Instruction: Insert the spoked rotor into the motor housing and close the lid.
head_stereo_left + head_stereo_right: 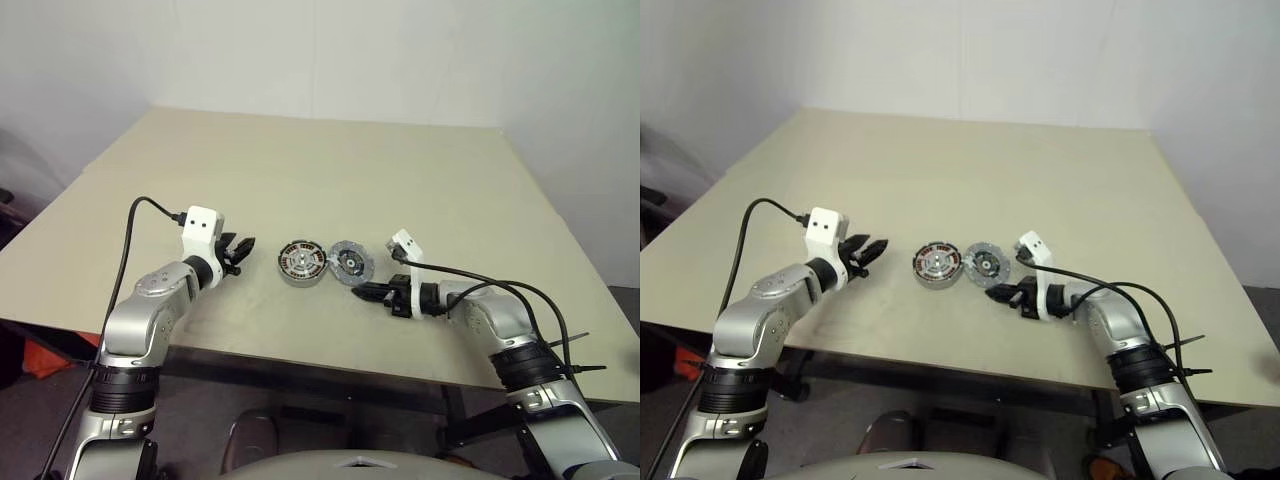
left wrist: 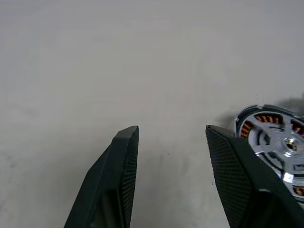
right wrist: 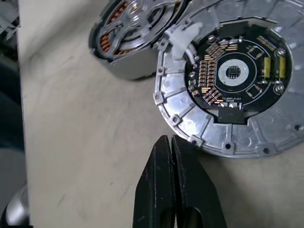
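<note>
Motor housing [image 1: 300, 263], with the spoked rotor seated over its copper windings, is lying mid-table, touching the lid [image 3: 237, 78], whose circuit-board face is being left upward. Right gripper [image 3: 170, 142] is being held fully closed just beside the lid's rim, probably for nudging or levering it. Left gripper [image 2: 173, 137] is being held open and empty beside the housing, likely for bracing.

left gripper [image 1: 240, 250] hovered with fingers parted, pointing right; right gripper [image 1: 362, 292] was pinched closed, pointing left.
</note>
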Tool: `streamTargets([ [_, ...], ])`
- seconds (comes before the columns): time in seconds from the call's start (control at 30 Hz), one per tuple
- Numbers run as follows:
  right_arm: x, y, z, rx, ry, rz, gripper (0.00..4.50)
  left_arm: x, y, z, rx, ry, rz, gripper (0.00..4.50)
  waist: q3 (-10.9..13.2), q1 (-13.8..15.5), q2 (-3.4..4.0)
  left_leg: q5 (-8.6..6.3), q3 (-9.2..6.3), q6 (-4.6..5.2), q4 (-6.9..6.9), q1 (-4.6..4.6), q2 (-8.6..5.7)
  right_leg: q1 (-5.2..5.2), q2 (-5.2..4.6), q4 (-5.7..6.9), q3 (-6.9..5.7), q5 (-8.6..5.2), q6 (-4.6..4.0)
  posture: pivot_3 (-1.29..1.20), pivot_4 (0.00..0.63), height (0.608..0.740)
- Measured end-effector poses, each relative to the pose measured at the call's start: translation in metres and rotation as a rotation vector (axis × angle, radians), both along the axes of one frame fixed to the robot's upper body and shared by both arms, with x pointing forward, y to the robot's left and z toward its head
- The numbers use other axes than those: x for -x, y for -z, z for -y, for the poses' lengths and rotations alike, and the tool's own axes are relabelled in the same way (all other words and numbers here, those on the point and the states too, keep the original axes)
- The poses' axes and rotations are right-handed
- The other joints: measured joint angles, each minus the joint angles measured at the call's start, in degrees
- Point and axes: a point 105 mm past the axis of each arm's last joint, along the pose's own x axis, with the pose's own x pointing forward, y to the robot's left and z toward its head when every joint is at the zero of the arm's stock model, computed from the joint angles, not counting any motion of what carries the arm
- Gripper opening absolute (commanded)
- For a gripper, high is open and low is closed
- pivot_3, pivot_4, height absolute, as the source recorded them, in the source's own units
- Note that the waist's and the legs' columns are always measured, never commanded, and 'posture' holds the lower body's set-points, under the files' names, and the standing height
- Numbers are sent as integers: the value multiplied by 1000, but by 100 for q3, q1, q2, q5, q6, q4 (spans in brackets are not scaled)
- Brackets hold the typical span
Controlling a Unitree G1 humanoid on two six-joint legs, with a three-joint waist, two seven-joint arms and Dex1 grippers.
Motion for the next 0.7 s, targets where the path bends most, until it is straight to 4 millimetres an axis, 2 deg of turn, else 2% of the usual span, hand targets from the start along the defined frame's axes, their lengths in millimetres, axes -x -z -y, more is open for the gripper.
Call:
streamTargets([
  [0.27, -20, 7, -11, 1, 78, 24, 39, -1, -1, 0, -2, 2, 3, 2370, 9, -172, 11, -2, -60, 0, 0, 43, -8, 35, 0, -118, -65, -3, 5, 0, 0, 740],
  [0.4, -26, 5, -12, -6, 108, 37, 39, -1, -1, 0, -3, 2, 3, 2370, 59, -229, 90, -7, -95, 6, -3, 68, 18, 121, -22, -235, -202, -3, 5, 0, 0, 740],
  [0.7, -29, -7, -16, -76, 152, 19, 39, 0, 0, 1, -3, 7, 1, 2370, 68, -239, 101, -7, -96, 5, -29, 44, 15, 90, -28, -238, -188, -3, 5, 0, 0, 740],
])
